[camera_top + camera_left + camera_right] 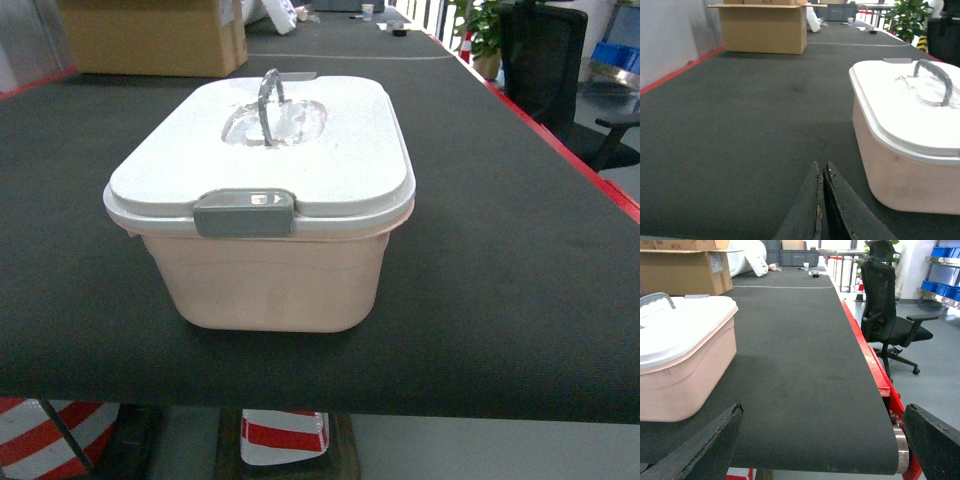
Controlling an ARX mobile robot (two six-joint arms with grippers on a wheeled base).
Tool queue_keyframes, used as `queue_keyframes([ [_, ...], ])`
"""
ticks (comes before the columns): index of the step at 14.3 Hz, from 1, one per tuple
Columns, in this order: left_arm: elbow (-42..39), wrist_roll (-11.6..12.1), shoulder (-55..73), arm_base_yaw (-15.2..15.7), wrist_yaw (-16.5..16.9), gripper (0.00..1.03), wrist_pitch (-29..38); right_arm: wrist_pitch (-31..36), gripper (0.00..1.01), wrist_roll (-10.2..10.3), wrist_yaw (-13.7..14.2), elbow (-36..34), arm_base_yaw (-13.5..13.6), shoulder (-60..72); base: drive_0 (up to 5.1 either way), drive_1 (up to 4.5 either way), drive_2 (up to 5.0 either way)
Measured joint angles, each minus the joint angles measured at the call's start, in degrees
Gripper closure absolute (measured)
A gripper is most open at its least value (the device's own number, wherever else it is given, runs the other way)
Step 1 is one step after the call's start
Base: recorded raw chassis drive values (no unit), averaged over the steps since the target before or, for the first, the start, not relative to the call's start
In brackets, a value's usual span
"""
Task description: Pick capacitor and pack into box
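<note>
With the box (265,210) latched shut near the worktop's front edge, my left gripper (821,200) pinched empty, my right gripper (820,440) wide, no capacitor visible, I risk packing nothing.

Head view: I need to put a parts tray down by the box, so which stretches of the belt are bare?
Bare black belt lies right of the box, out to the red edge; more lies left of it and between it and the cardboard carton. Nowhere close is crowded.

It looks like a warehouse or workshop. A long conveyor belt (520,250) carries a cardboard carton (155,35). Blue bins (945,252) sit on shelving.
</note>
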Motion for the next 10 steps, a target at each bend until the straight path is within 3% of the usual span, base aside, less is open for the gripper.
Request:
queue_keyframes([
  [3,-2.3,0.0,-6.8,-0.5,0.8,1.01,-4.3,0.0,0.03,0.0,0.0,0.0,0.0,0.0,0.0,0.0,0.0],
  [4,-3.9,0.0,-7.3,-0.5,0.7,1.01,-2.3,0.0,0.03,0.0,0.0,0.0,0.0,0.0,0.0,0.0,0.0],
  [10,-4.0,0.0,-20.0,-0.5,0.7,1.01,-15.1,0.0,0.03,0.0,0.0,0.0,0.0,0.0,0.0,0.0,0.0],
])
